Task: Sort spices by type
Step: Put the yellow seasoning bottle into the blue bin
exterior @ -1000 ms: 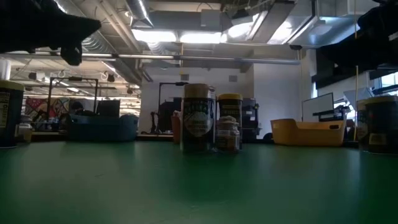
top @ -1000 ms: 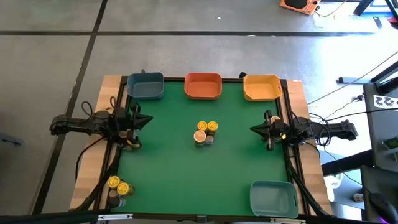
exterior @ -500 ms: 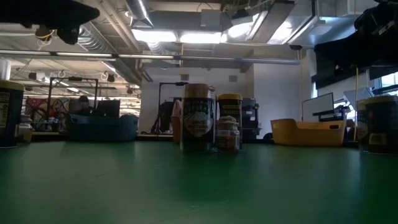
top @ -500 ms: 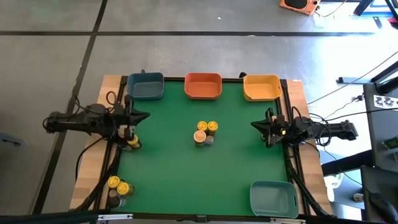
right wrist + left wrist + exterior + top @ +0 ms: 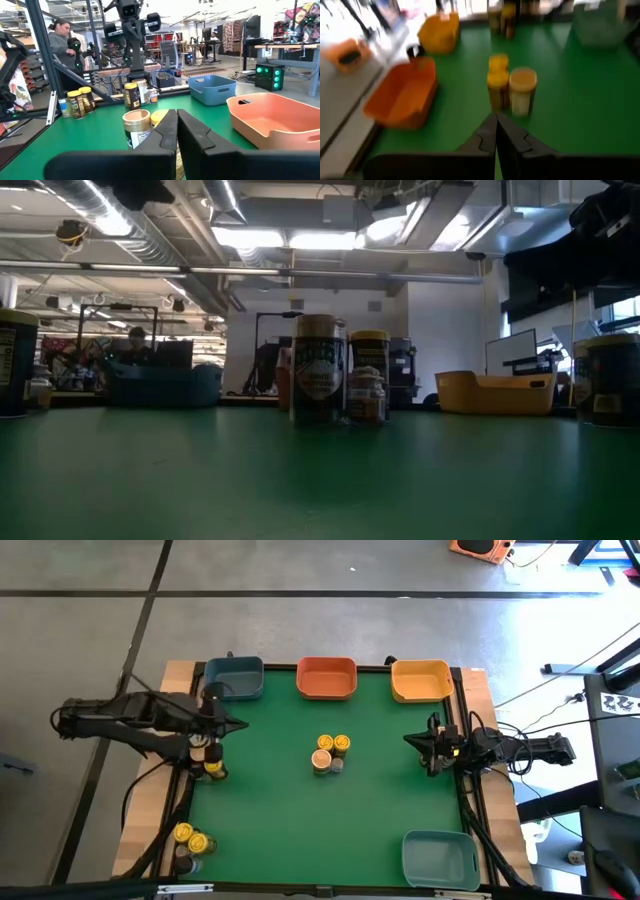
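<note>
Tabletop: green mat w/ wood edges, carrying jars and bins.
Left pincer: hanging over the tabletop's left side, just below the blue bin, fingers pressed together, gripping nothing; wrist view is showing the closed tips pointing toward the centre jars.
Right pincer: sitting over the right side, below the yellow bin, fingers also closed on nothing; tips are meeting in its wrist view.
Centre jars: small cluster standing mid-tabletop, well apart from both pincers; two yellow-lidded, one wider w/ tan lid, one tiny w/ grey top, all upright and touching or nearly so.
Left-edge jars: couple of jars standing at the left edge just under the left arm; at least one w/ yellow lid, rest partly hidden.
Corner jars: group sitting at the near-left corner, yellow lids showing, one darker jar beside them.
Blue bin: sitting at far-left edge.
Orange bin: sitting at far-middle edge, btwn blue and yellow.
Yellow bin: sitting at far-right edge.
Pale blue bin: sitting at the near-right corner.
Person: standing in the room beyond the tabletop, seen in right wrist view.
</note>
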Motion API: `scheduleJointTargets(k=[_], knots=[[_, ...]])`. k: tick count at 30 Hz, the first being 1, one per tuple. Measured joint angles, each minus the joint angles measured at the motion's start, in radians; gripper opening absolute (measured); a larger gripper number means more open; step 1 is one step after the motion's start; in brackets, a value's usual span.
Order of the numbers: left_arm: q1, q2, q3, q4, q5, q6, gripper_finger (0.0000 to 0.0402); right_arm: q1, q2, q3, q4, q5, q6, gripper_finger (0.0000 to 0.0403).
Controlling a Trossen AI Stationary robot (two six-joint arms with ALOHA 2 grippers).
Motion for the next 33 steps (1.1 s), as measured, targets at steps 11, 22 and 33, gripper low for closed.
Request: scheduleJointTargets(k=[11, 22, 33], knots=[[0.014, 0.123, 0.046, -0.023, -0.044, -0.052, 0.0016, 0.000, 0.000, 0.000, -0.036, -0.002, -0.004, 0.0012], [0.013, 0.151, 0.116, -0.130, -0.045, -0.206, 0.0228, 0.000, 0.000, 0.000, -0.044, -0.002, -0.005, 0.0012], [-0.054, 0.200, 0.143, -0.374, -0.041, -0.295, 0.0304, 0.000, 0.000, 0.000, -0.045, -0.001, -0.006, 0.0012]])
